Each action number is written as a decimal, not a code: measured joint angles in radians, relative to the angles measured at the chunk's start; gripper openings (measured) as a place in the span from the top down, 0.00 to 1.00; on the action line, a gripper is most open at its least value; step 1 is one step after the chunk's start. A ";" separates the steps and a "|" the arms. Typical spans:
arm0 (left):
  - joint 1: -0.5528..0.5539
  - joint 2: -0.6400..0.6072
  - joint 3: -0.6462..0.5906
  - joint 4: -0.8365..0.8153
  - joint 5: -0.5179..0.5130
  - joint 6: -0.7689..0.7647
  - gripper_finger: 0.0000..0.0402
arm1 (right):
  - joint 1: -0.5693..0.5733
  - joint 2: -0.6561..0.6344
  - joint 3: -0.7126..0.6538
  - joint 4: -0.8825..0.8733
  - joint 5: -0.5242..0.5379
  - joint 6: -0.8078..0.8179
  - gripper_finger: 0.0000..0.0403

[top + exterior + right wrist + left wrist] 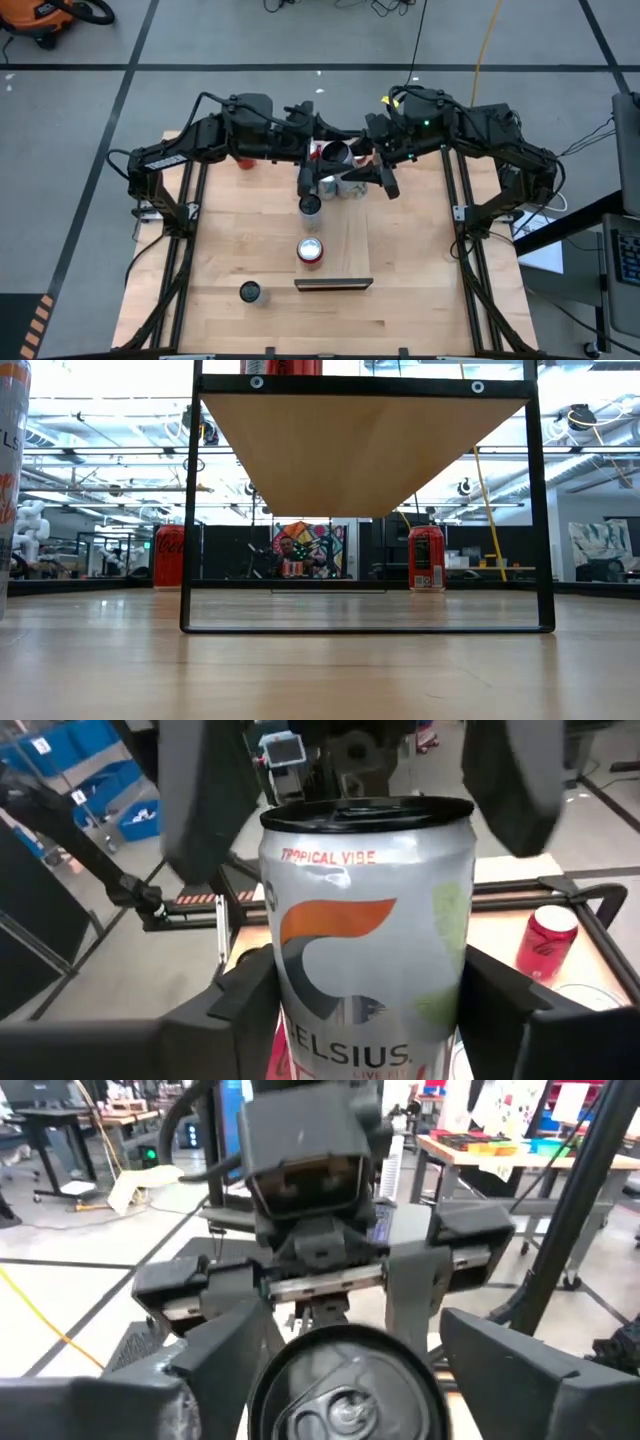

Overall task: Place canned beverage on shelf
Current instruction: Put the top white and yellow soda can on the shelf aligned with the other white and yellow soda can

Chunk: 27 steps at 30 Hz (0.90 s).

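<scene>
Grey workshop floor surrounds the wooden table [230,240], and the arms meet over its far edge. A silver can [365,920] stands upright between them, long axis vertical, held in the air over the far part of the shelf [350,230]. The right gripper [365,1015] has its fingers pressed against the can's lower sides, apparently clamped on it. The left gripper [340,1380] sits around the can's top from the opposite side; I cannot tell whether it grips or has let go. Both arms are equally near. The shelf runs from the can toward the near edge, with a black-topped silver can [311,205] and a red can [311,250] along its left side, its right side bare
</scene>
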 joint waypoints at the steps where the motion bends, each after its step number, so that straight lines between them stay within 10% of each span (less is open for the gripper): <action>1: 0.000 -0.001 0.000 0.002 -0.003 0.000 0.22 | -0.003 -0.002 0.000 -0.001 0.000 0.001 0.48; 15: 0.001 -0.084 0.011 -0.028 -0.098 -0.054 0.04 | 0.003 -0.176 -0.189 -0.053 -0.031 0.082 0.47; 27: -0.039 -0.142 0.010 -0.416 -0.119 -0.291 0.04 | 0.074 -0.421 -0.882 0.723 0.041 0.262 0.47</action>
